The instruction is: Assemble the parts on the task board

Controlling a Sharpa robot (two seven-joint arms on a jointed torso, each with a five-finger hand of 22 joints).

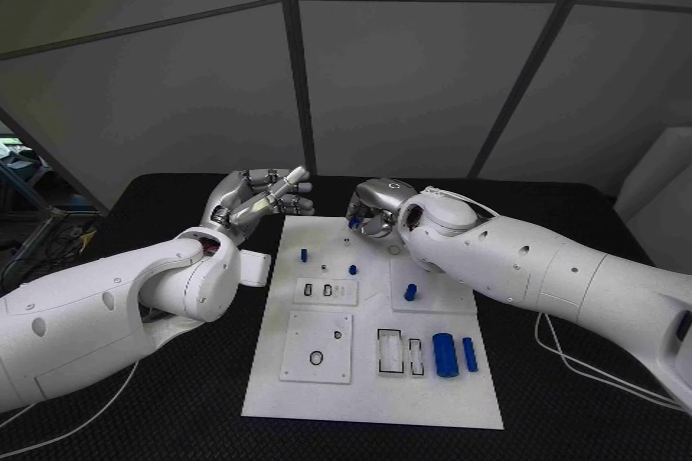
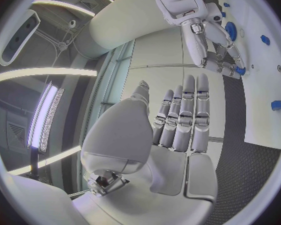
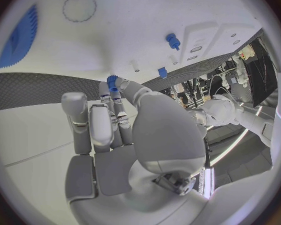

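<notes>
Now right robot hand pinching blue part, over task board

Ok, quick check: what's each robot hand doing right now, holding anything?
Left robot hand: open, fingers straight, holding nothing, raised beside the task board.
Right robot hand: pinching a small blue part at its fingertips over the board's far end.

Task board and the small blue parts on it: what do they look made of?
The flat white task board looks like matte plastic, no glare showing. The small blue parts look like moulded or printed plastic, uniformly coloured; the one pinched by the right hand shows fine gear-like ridges.
</notes>
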